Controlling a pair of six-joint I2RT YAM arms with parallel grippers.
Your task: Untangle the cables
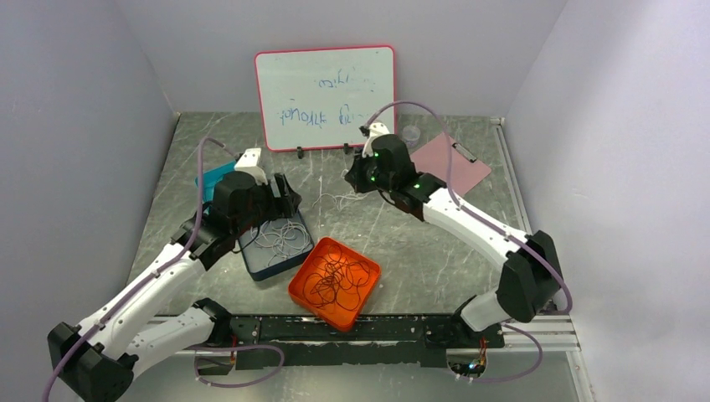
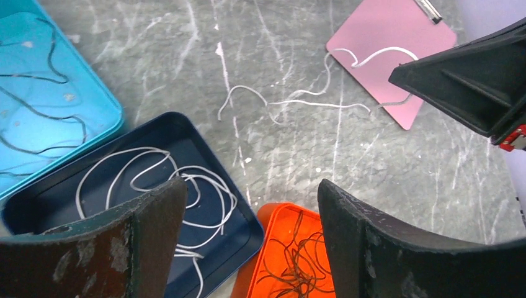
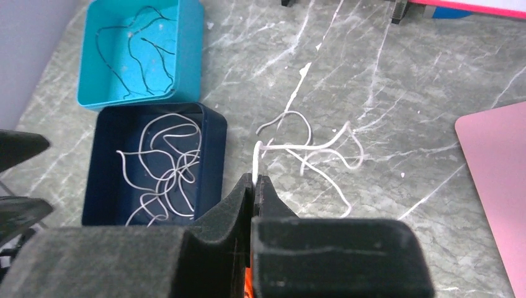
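A loose white cable [image 3: 310,149] lies in loops on the grey table; it also shows in the left wrist view [image 2: 291,102]. My right gripper [image 3: 256,178] is shut on one end of it, just right of the dark blue tray [image 3: 214,149]. That tray holds several white cables [image 3: 164,164]. The orange tray [image 1: 368,297] holds tangled black cables [image 1: 335,280]. The teal tray [image 3: 189,56] holds thin black cables [image 3: 136,43]. My left gripper [image 2: 251,186] is open and empty, above the back end of the dark blue tray [image 2: 186,118].
A pink clipboard [image 1: 452,163] lies at the back right. A whiteboard [image 1: 326,96] stands at the back. A small clear round lid [image 1: 412,132] sits beside the clipboard.
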